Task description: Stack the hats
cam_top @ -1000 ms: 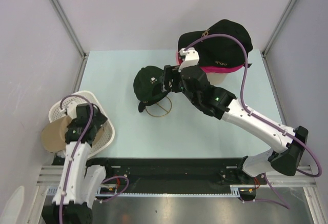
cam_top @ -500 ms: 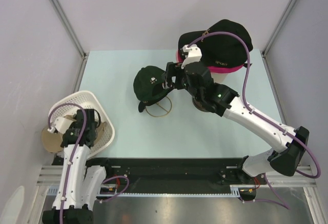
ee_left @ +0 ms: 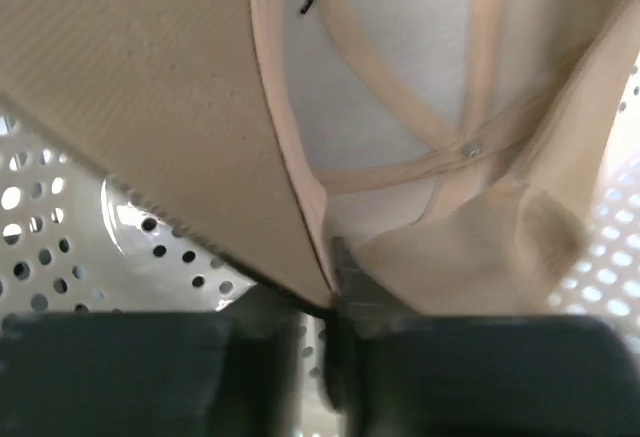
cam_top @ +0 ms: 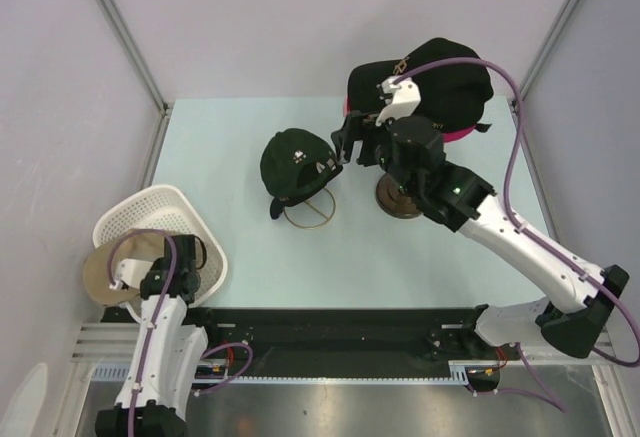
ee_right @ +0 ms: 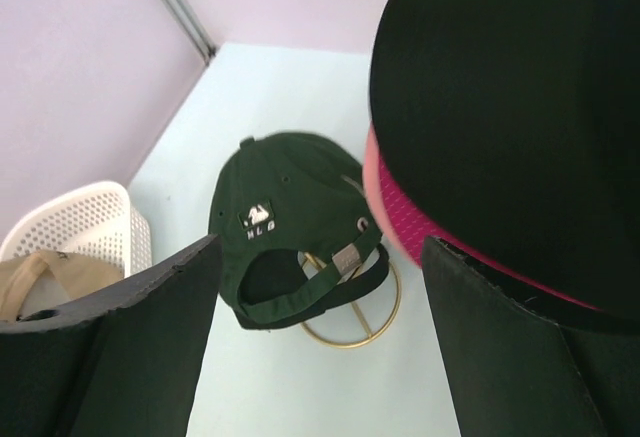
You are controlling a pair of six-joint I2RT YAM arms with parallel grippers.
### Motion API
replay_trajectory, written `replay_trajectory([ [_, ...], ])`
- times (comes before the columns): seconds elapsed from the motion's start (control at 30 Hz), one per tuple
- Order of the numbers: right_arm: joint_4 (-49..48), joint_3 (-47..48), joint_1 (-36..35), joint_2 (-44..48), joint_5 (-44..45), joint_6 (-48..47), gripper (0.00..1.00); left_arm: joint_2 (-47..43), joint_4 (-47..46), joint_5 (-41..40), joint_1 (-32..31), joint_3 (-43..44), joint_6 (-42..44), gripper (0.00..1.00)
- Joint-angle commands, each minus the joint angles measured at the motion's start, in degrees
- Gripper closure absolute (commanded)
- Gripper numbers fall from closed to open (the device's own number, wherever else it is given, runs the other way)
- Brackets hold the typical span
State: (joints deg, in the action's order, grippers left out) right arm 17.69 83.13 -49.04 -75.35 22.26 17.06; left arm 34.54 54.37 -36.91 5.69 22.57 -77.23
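Left pincer (ee_left: 333,307) in a tight pinch on the brim seam of the tan fabric baseball cap (ee_left: 400,107), over the white mesh basket (cam_top: 150,207) at 8 o'clock, seemingly for lifting out. Right pincer (ee_right: 322,247) spread wide between the dark green fabric cap (ee_right: 285,192) over a gold wire ring (cam_top: 308,215), 11 o'clock, and the black fabric cap (cam_top: 430,82) stacked on the magenta cap (cam_top: 455,135), 1 o'clock.

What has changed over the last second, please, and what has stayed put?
The right gripper drew back from the dark green hat toward the black-topped stack, fingers open. The left gripper pulled toward its base, shut on the tan hat. The dark green hat and the stack kept their places.
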Motion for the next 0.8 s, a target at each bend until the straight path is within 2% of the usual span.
replay_trajectory([
  [0.0,-5.12,1.42,1.13,4.77,1.12,-4.83,0.15,-2.46,-4.19,0.26,0.46,0.01,-1.69,0.99],
  [0.1,-7.05,1.68,2.97,6.35,1.30,-8.44,0.13,-4.92,-1.81,-1.49,0.46,4.58,2.42,1.00],
  [0.2,-9.86,1.86,6.74,8.11,-0.46,-10.20,0.13,-7.12,-2.25,-3.25,0.46,13.52,11.20,1.00],
  [0.37,-14.61,3.17,9.57,8.64,-5.73,-15.02,0.13,-6.07,-6.89,-0.37,0.46,25.23,32.11,1.00],
  [0.4,-14.97,3.44,9.66,8.64,-9.39,-15.99,0.13,-5.55,-9.95,0.86,0.46,28.20,35.54,1.00],
  [0.43,-15.32,3.79,9.84,8.12,-11.69,-16.79,0.13,-5.19,-11.38,4.18,0.46,29.63,42.01,1.00],
  [0.5,-15.14,4.14,9.84,7.59,-18.26,-16.88,0.13,-3.61,-16.98,9.89,0.46,32.78,49.16,1.00],
  [0.53,-15.84,3.88,9.84,7.07,-21.61,-18.45,0.12,-3.00,-18.15,16.01,0.37,34.02,55.11,1.00],
  [0.6,-16.81,3.62,9.66,6.36,-32.39,-19.78,0.11,-0.55,-19.21,21.50,0.46,37.44,58.76,1.00],
  [0.63,-17.16,3.79,8.96,5.49,-34.72,-19.61,0.11,0.08,-19.13,25.96,0.46,38.33,60.95,1.00],
  [0.77,-20.41,4.14,5.02,3.64,-40.62,-19.25,0.11,2.72,-18.60,35.55,0.46,42.38,64.75,1.00],
])
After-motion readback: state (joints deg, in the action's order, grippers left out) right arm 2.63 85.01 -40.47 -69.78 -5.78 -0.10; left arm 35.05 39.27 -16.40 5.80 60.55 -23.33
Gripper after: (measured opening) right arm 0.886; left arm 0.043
